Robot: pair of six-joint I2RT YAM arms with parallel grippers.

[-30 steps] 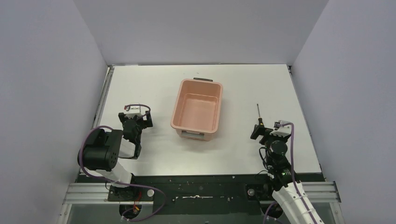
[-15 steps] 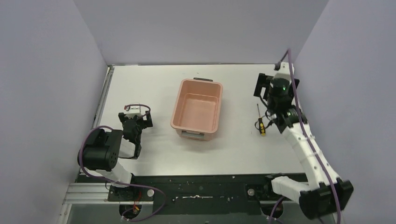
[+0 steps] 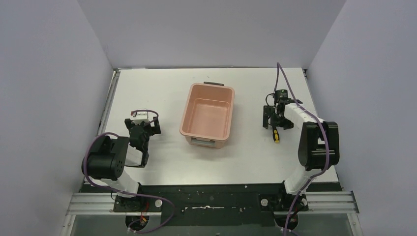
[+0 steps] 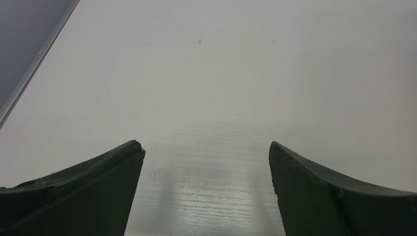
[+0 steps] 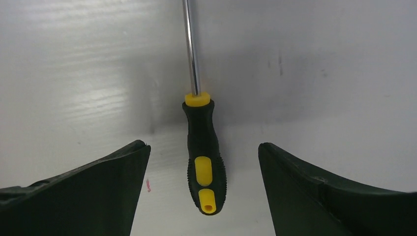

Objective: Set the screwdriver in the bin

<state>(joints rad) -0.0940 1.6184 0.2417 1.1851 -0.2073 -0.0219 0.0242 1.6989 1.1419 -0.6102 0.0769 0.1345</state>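
Note:
The screwdriver [image 5: 204,162] lies flat on the white table, right of the bin, with its black-and-yellow handle towards me and its metal shaft [image 5: 191,49] pointing away. In the top view only its handle end [image 3: 276,136] shows below my right gripper [image 3: 273,119]. My right gripper [image 5: 202,145] is open, low over the table, with one finger on each side of the handle and not touching it. The salmon-pink bin [image 3: 187,114] stands empty at mid table. My left gripper [image 3: 143,129] is open and empty left of the bin, and its wrist view [image 4: 206,147] shows only bare table.
Grey walls close in the table on the left, back and right. The table's metal left edge [image 4: 34,59] runs near my left gripper. A small pink speck [image 5: 148,185] lies on the table beside the handle.
My right arm swung from the near edge out to the far right, then came down over the screwdriver with its fingers astride the handle. The screwdriver, bin and left arm have not moved.

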